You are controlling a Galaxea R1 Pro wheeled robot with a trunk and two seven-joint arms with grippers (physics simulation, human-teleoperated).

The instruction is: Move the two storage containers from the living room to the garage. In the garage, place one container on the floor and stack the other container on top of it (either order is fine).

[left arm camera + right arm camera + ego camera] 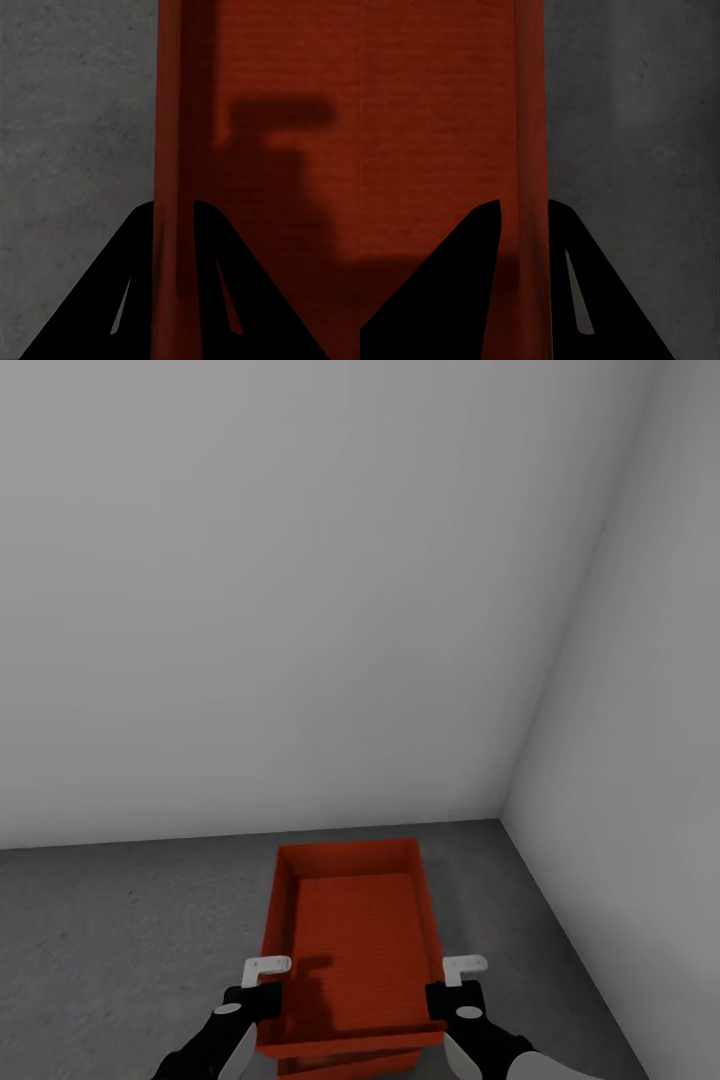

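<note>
One orange-red storage container (355,930) sits in front of me over the garage's dark grey concrete floor (120,940), its open top facing up and its inside empty. My left gripper (266,988) is shut on its left side wall. My right gripper (450,988) is shut on its right side wall. The left wrist view has the black fingers of the left gripper (174,214) straddling the wall of the container (285,90). In the right wrist view the right gripper (523,210) pinches the opposite wall of the container (435,112). I cannot tell whether the container touches the floor. The other container shows partly beneath the near edge of this one.
A plain pale grey wall (300,610) stands just beyond the container. A second wall (640,760) meets it in a corner on the right. Bare floor (75,112) stretches to the left, and a narrower strip of floor (637,150) lies on the right.
</note>
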